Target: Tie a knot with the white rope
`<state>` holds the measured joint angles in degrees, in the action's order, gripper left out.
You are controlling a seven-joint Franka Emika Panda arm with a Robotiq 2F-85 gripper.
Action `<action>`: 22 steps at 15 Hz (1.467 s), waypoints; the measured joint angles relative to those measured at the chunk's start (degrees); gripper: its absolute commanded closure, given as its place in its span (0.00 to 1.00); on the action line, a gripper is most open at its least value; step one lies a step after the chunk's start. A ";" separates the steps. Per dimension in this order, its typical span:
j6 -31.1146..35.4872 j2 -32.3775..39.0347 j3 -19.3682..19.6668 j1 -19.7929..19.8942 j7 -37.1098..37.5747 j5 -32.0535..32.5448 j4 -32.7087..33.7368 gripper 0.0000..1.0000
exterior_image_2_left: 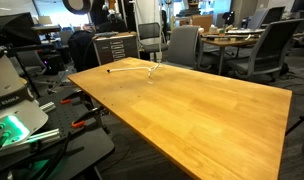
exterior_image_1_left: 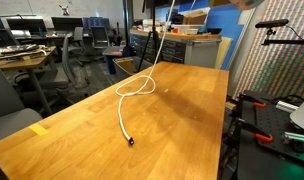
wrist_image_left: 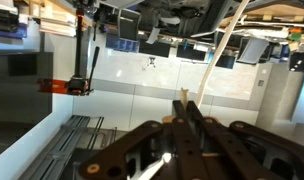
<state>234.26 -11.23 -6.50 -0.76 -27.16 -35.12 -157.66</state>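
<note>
In an exterior view we're high at a near corner, looking down along the worktop (exterior_image_1_left: 182, 110) toward the office. In an exterior view we're lower, farther back, beside the robot base (exterior_image_2_left: 7, 85), looking across the worktop (exterior_image_2_left: 212, 110). Both share worktop and rope (exterior_image_1_left: 121, 112). Wrist view sits tight behind the pincer (wrist_image_left: 188, 100).

1. The white rope (exterior_image_1_left: 122, 118), a long thin cord, is lying partly on the wooden surface (exterior_image_1_left: 192, 120) in an exterior view, its free tail curving toward the near edge and ending in a small dark tip (exterior_image_1_left: 130, 141).
2. Further up, it is curling into one loose, open loop lying flat on the wood.
3. From the loop, a strand is rising steeply off the surface and out of the top of the frame.
4. In the wrist view, the white rope (wrist_image_left: 214, 60) is running straight into the pinched-together tips of the claw (wrist_image_left: 189, 105).
5. In an exterior view, the white rope (exterior_image_2_left: 132, 68) is sitting near a far corner.
</note>
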 measured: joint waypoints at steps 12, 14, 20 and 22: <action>-38.24 -2.39 23.61 -22.54 0.67 4.97 -0.88 0.38; -44.57 -1.28 29.04 -28.37 1.39 6.83 -0.84 0.22; -68.44 -0.18 37.79 -33.76 -3.24 6.91 -0.45 0.00; -76.01 1.32 38.92 -33.74 -4.79 7.20 0.47 0.00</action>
<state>158.25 -9.92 32.42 -34.50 -31.96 -27.92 -157.19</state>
